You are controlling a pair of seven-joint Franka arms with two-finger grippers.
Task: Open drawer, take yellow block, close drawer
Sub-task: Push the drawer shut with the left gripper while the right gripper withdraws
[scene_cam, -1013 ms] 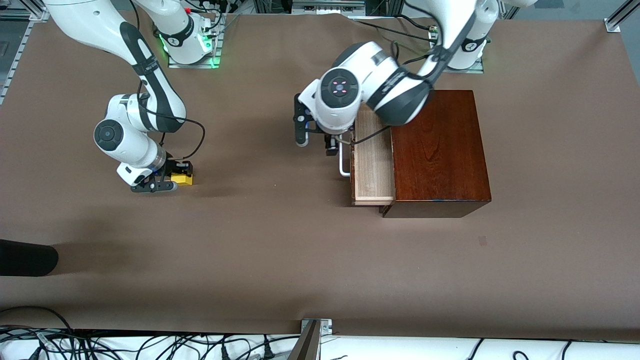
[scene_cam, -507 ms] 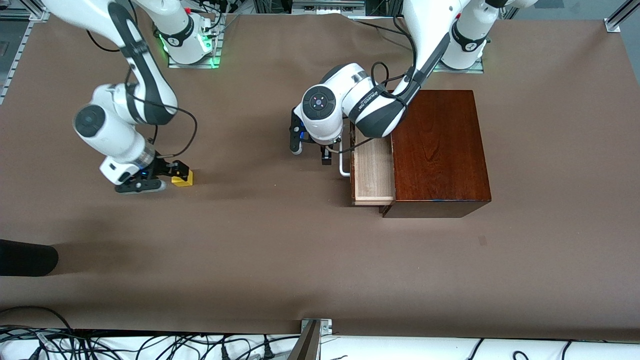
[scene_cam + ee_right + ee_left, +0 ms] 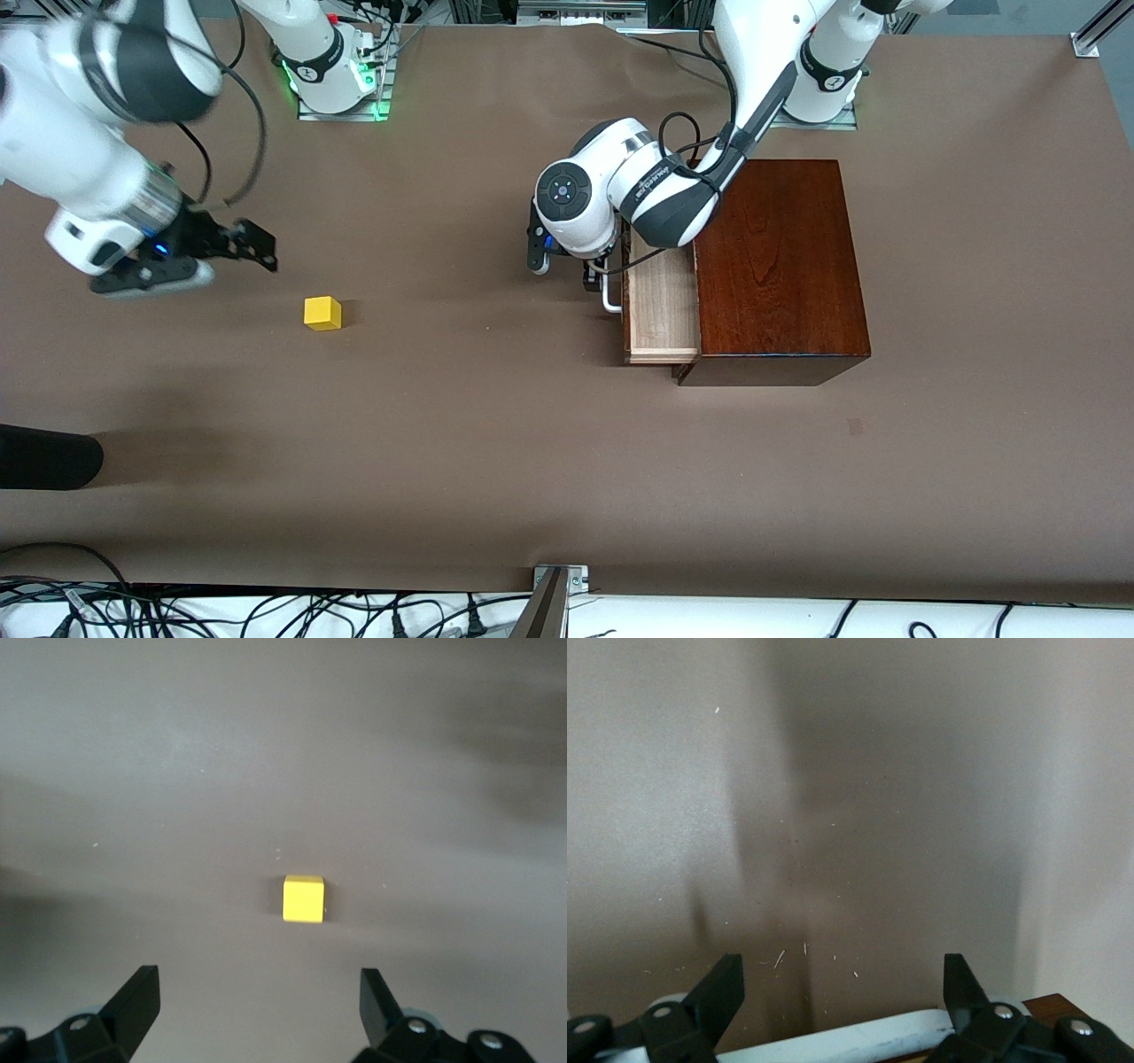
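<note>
The yellow block (image 3: 322,313) sits alone on the brown table toward the right arm's end; it also shows in the right wrist view (image 3: 303,898). My right gripper (image 3: 211,260) is open and empty, raised above the table beside the block (image 3: 257,992). The drawer (image 3: 660,297) of the reddish-brown box (image 3: 775,266) is partly pulled out, and its pale interior looks empty. My left gripper (image 3: 563,268) is open in front of the drawer at its white handle (image 3: 609,299). In the left wrist view the handle bar (image 3: 859,1038) lies across between the open fingers (image 3: 842,988).
A dark rounded object (image 3: 44,456) pokes in at the table's edge at the right arm's end, nearer the front camera. Cables and a metal bracket (image 3: 558,580) run along the front edge. The arm bases stand along the table edge farthest from the front camera.
My right gripper let go of the yellow block and rose away toward the right arm's end. My left gripper came closer to the drawer handle. The drawer has not visibly moved.
</note>
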